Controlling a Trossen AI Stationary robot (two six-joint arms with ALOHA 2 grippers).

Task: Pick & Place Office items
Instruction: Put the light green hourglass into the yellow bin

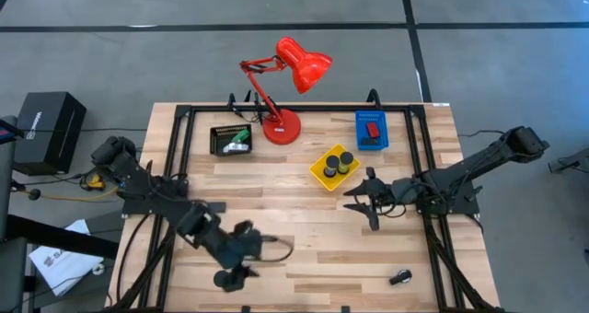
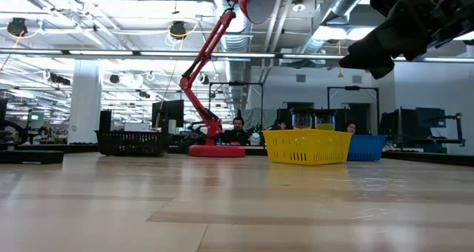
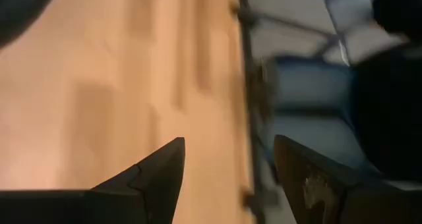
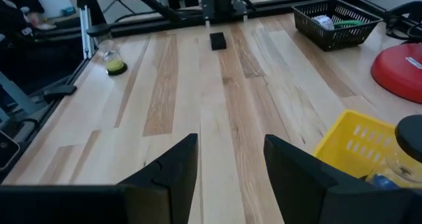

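My left gripper (image 1: 228,276) hangs open over the table's near-left part; in the left wrist view its fingers (image 3: 227,174) straddle the table's edge rail and touch nothing. My right gripper (image 1: 363,201) is open and empty right of centre, just near of the yellow tray (image 1: 317,175); its fingers (image 4: 231,161) point toward the table's left. Black-lidded jars (image 1: 338,162) stand in the yellow tray. A red block (image 1: 373,129) lies in the blue tray (image 1: 361,140). A black block (image 4: 217,41) and a small clear cylinder with green in it (image 4: 113,64) rest on the wood. Another small dark item (image 1: 400,278) lies near-right.
The red desk lamp (image 1: 281,127) stands at the far middle, its head (image 1: 304,64) reaching beyond the far edge. A black tray (image 1: 230,140) with green and white things sits to its left. Black frame rails (image 1: 184,147) run along the table's sides. Bare wood lies between the two grippers.
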